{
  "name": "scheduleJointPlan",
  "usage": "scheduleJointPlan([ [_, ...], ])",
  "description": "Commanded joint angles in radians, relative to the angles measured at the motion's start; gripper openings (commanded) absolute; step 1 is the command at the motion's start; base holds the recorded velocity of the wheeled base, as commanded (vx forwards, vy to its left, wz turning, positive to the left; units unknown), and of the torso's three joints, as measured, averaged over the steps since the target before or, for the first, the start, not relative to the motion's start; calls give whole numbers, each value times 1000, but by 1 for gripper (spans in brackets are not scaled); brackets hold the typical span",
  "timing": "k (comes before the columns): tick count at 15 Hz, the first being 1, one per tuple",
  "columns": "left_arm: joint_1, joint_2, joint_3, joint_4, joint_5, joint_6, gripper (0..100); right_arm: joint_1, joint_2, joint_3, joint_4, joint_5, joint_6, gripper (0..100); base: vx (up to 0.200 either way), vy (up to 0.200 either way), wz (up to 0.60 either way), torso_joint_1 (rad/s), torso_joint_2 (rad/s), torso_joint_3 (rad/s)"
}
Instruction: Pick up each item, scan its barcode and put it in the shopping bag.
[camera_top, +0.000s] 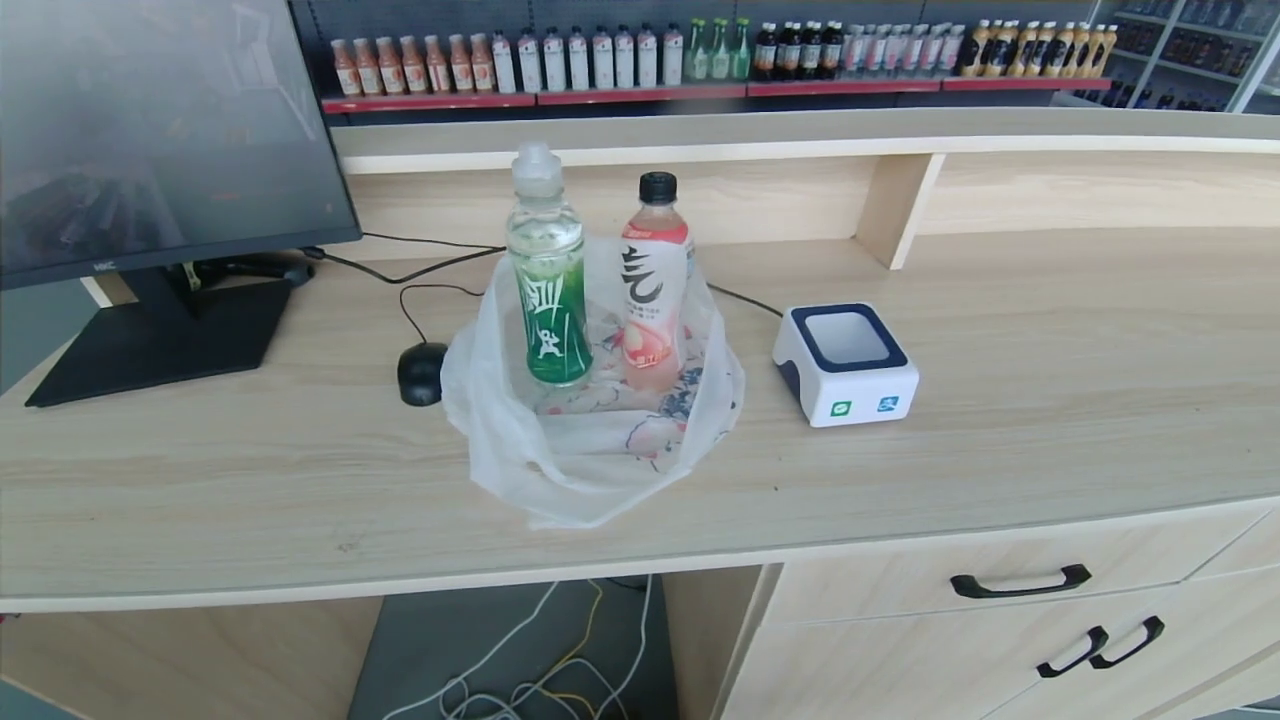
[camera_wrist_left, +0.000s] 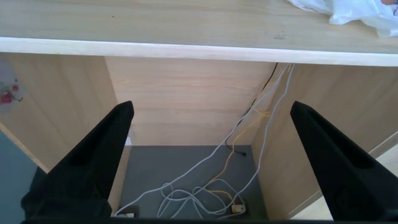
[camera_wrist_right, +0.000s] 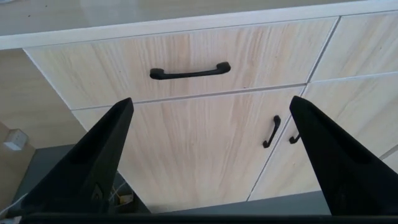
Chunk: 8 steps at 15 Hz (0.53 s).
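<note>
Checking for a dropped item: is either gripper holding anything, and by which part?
Nothing is held: the left gripper and right gripper are open and empty.

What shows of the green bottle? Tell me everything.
The green bottle is clear plastic with a pale see-through cap and a green label bearing white marks. It stands upright inside the open white bag on the wooden counter, its base among the bag's folds. The pink bottle stands close on its right, a narrow gap between them.
</note>
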<state>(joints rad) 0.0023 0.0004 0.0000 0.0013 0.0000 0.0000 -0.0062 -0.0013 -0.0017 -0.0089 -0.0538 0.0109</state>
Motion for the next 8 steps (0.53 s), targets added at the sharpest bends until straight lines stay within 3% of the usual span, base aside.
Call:
scheduleJointPlan([
  [1, 1, 0, 0, 0, 0, 0, 100, 2, 1, 0, 0, 0, 0, 100, 0, -200, 0, 7, 7, 7],
  [8, 1, 0, 0, 0, 0, 0, 100, 2, 1, 0, 1, 0, -3, 100, 0, -200, 0, 2, -3, 4],
])
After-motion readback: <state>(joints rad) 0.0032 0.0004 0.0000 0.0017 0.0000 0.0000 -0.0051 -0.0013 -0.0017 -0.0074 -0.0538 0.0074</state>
